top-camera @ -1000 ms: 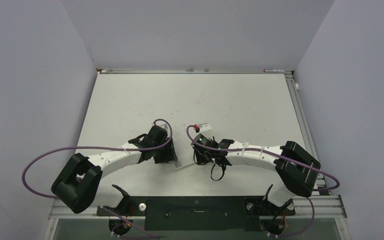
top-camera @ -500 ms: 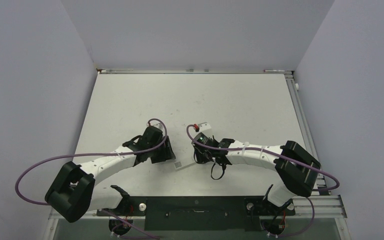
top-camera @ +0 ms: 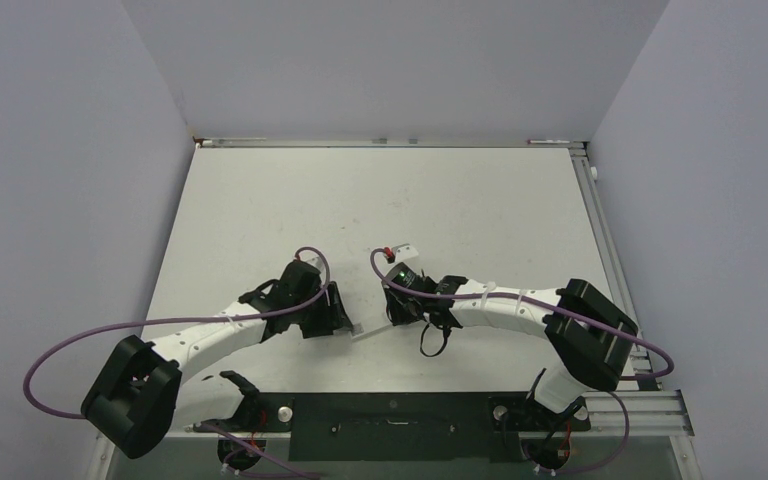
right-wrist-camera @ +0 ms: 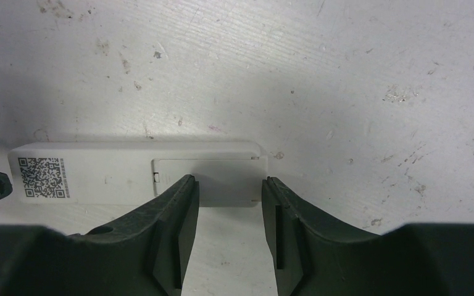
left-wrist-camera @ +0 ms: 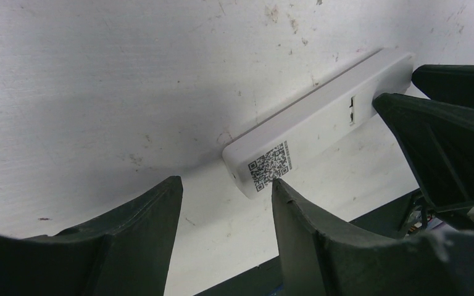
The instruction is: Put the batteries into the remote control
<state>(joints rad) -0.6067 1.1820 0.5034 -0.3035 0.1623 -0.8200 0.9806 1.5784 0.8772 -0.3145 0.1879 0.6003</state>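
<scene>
Left wrist view: left gripper (left-wrist-camera: 225, 185) had backed off the remote control (left-wrist-camera: 321, 126), parted, empty; right gripper (right-wrist-camera: 229, 182) half-open, empty; cover (right-wrist-camera: 207, 168) shut.

Lab test cell: scuffed white table (top-camera: 410, 190), bare grey walls (top-camera: 390, 60) behind and beside it, metal rail (top-camera: 660, 405) at its near edge.

Remote control (right-wrist-camera: 99, 172) smooth matt white plastic; table (right-wrist-camera: 345, 74) matt white, scuffed, speckled; right gripper (right-wrist-camera: 228, 182) matt dark plastic

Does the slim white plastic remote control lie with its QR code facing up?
Yes, the QR code shows on the upward face of the remote control.
</scene>
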